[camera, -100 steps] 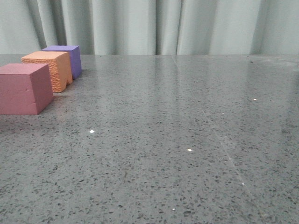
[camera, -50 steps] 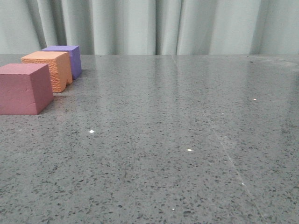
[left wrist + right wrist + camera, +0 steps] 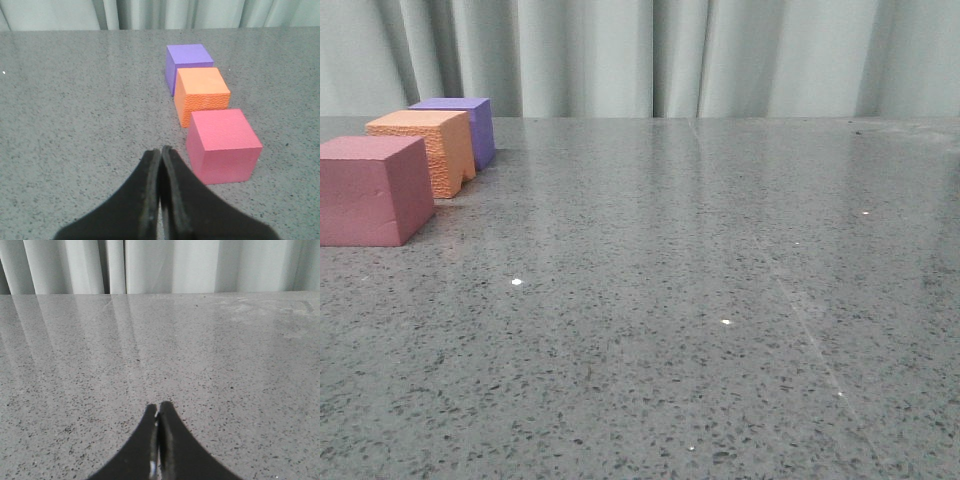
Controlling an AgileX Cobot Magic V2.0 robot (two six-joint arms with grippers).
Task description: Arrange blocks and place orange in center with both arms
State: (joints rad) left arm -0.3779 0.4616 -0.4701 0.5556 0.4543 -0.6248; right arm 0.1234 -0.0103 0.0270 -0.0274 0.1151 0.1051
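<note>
Three foam cubes stand in a row at the table's left. The pinkish-red cube (image 3: 372, 190) is nearest, the orange cube (image 3: 425, 150) with pebbled faces is in the middle, and the purple cube (image 3: 463, 125) is farthest. In the left wrist view the same row shows: pinkish-red (image 3: 222, 145), orange (image 3: 201, 95), purple (image 3: 187, 65). My left gripper (image 3: 160, 150) is shut and empty, just beside the pinkish-red cube and apart from it. My right gripper (image 3: 158, 406) is shut and empty over bare table. Neither gripper shows in the front view.
The grey speckled table (image 3: 700, 300) stretches from the cubes to the right. A pale green curtain (image 3: 720, 55) hangs behind the far edge.
</note>
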